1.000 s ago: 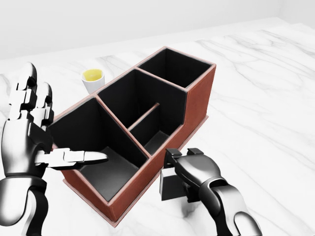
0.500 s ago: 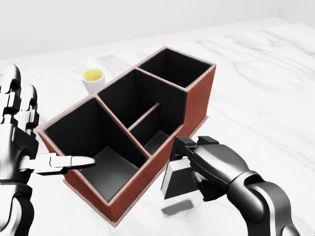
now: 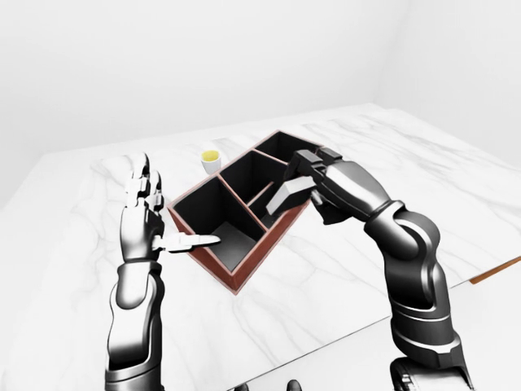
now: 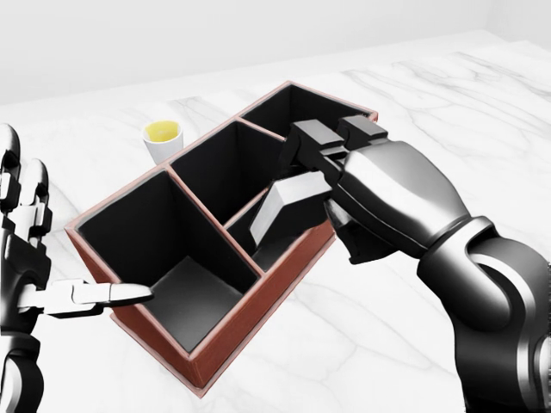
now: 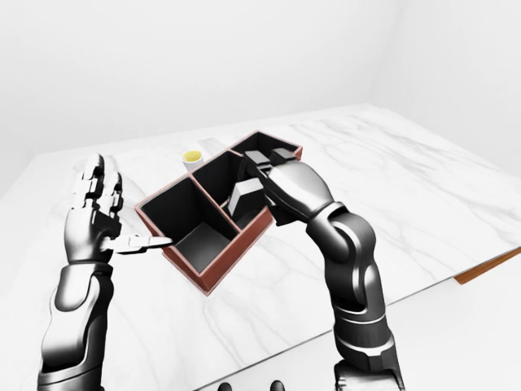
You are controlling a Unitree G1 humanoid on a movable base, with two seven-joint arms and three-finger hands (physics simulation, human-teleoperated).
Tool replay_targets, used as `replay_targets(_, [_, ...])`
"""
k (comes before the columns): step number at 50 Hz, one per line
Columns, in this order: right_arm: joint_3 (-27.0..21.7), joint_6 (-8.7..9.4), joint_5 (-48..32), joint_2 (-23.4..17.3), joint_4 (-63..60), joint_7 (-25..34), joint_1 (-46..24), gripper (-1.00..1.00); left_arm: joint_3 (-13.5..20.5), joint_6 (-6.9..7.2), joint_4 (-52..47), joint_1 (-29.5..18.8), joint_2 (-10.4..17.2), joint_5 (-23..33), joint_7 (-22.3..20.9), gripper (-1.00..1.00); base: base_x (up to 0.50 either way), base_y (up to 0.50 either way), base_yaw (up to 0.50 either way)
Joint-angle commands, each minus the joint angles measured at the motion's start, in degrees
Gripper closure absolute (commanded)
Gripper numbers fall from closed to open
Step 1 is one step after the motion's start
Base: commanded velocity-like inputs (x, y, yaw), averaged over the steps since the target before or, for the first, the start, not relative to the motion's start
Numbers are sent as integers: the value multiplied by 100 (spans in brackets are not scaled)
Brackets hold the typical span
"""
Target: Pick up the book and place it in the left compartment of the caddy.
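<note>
right hand (image 4: 362, 185) clenched on the book (image 4: 282, 209), held tilted above the caddy's (image 4: 215, 357) middle section | left compartment (image 4: 164, 258) lies toward head-view left of the book | left hand (image 4: 34, 258) spread open beside that end, empty

1. A white marble table (image 4: 448, 112) with grey veining carries everything; a brown edge shows at its right corner in the left-eye view.
2. A reddish-brown caddy (image 4: 349, 176) with black-lined compartments stands on it, set diagonally.
3. A small white cup (image 4: 161, 140) with yellow contents stands on the marble just beside the caddy's upper-left wall.
</note>
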Motion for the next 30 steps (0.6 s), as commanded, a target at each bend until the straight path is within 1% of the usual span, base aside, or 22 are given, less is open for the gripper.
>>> replay_targets(1, [239, 0, 184, 218, 345, 0, -924, 100, 63, 0, -78, 47, 15, 11, -34, -100, 0, 0, 0])
replay_targets(7, [445, 0, 134, 485, 638, 0, -1128, 100, 100, 0, -128, 45, 31, 8, -42, -100, 0, 0, 0])
replay_targets(20, [847, 0, -105, 1032, 1040, 0, -1111, 100, 162, 0, -190, 67, 44, -14, -60, -100, 0, 0, 0])
replay_targets(30, [1013, 0, -302, 1314, 1790, 0, -1261, 100, 195, 0, -128, 48, 68, -35, -74, -100, 0, 0, 0])
